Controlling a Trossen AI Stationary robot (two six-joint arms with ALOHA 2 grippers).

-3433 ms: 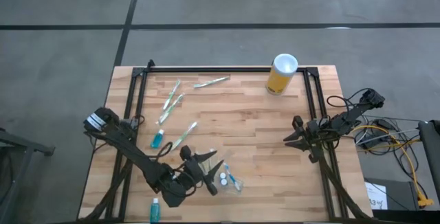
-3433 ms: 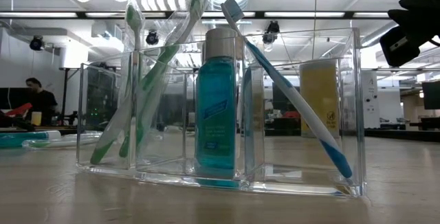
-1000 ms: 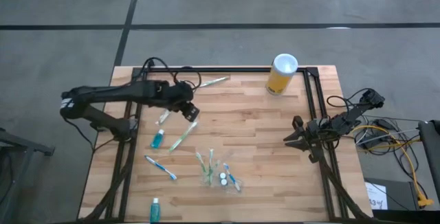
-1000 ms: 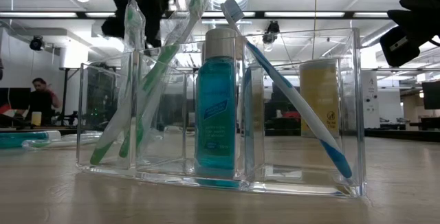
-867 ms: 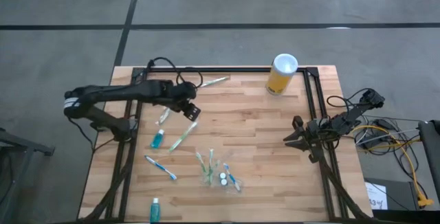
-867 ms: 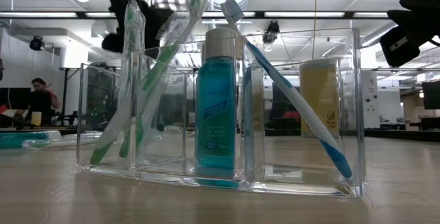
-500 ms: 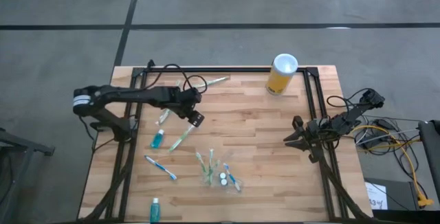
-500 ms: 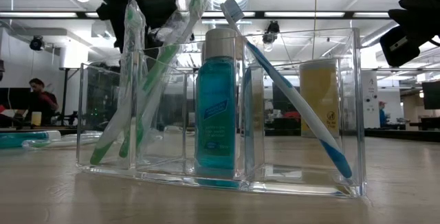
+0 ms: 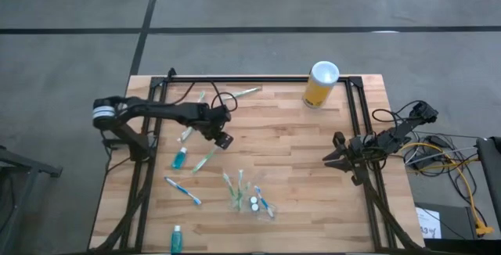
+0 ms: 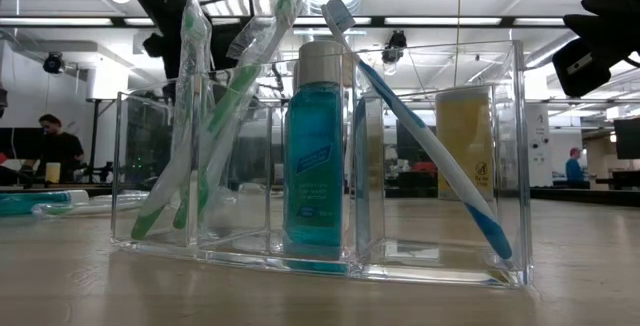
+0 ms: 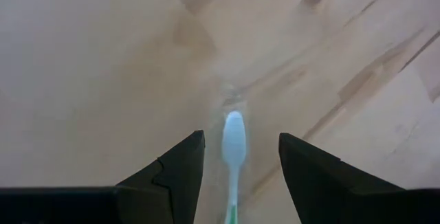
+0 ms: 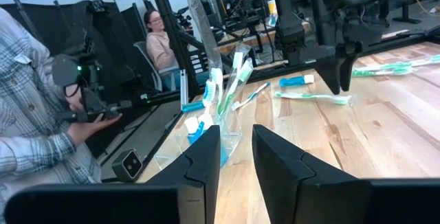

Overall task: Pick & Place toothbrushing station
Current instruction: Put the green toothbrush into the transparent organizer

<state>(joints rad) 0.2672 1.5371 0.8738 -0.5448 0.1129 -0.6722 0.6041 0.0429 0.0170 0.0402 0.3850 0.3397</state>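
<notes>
A white-green toothbrush (image 9: 205,159) lies flat on the wooden table, left of the middle. My left gripper (image 9: 224,140) hangs low over its far end, pointing steeply down. In the left wrist view the open fingers of my left gripper (image 11: 238,136) stand on either side of the brush head (image 11: 234,131), with a gap on each side. The clear holder (image 9: 250,201) stands near the front edge; its compartments hold green toothbrushes (image 10: 190,146), a teal bottle (image 10: 316,156) and a blue toothbrush (image 10: 430,151). My right gripper (image 9: 333,155) waits at the right, open with nothing between its fingers (image 12: 236,131).
Loose on the table's left half lie a teal tube (image 9: 180,159), a blue toothbrush (image 9: 182,191), another teal tube (image 9: 177,238) and more toothbrushes (image 9: 193,114) (image 9: 239,93). A yellow cylinder (image 9: 321,84) stands at the far right. People (image 12: 41,114) are beyond the table.
My left gripper has come down toward the table and moved toward the far edge, tipping to point more steeply down, until it stands over the white-green toothbrush's far end. Its fingers stay open. The toothbrush has not moved.
</notes>
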